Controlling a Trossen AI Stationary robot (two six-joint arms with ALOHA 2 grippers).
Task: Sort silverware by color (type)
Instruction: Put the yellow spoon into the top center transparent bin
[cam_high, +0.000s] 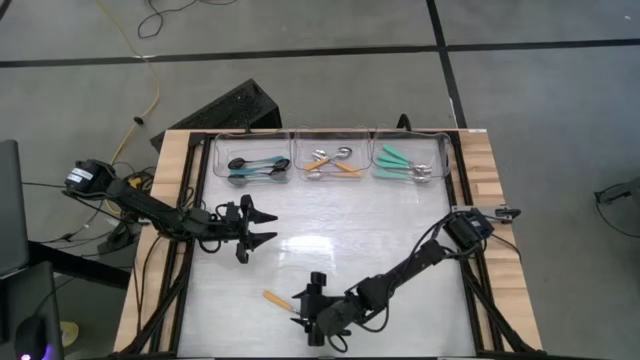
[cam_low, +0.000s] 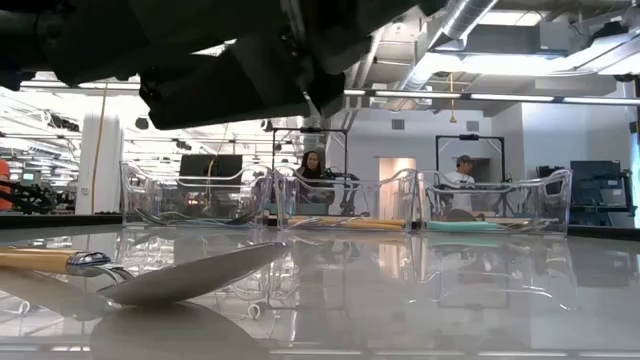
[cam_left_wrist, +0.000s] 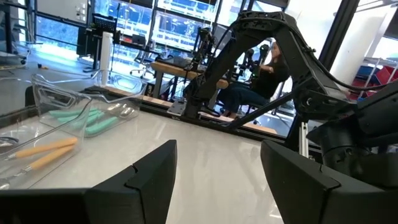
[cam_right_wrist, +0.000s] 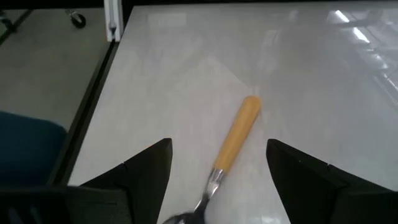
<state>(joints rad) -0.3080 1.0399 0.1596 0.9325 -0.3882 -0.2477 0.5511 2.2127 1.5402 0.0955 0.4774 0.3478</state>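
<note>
One spoon with an orange handle (cam_right_wrist: 236, 134) and a silver bowl (cam_low: 190, 275) lies flat on the white table near its front edge (cam_high: 277, 299). My right gripper (cam_right_wrist: 217, 180) hovers open just over it. Its fingers stand on either side of the neck and bowl end, slanting down toward the table's left, and touch nothing (cam_high: 300, 307). My left gripper (cam_high: 262, 228) waits open at the table's left, pointing level across it (cam_left_wrist: 217, 180). The other silverware lies in three clear bins along the far edge: blue handles (cam_high: 255, 167), orange handles (cam_high: 332, 162), teal handles (cam_high: 405, 165).
The three clear bins (cam_low: 345, 200) stand side by side at the far edge, between the wooden side rails (cam_high: 170, 170). The table's black left frame (cam_right_wrist: 93, 93) runs well clear of the spoon's handle end. People sit in the room behind the table (cam_low: 312, 165).
</note>
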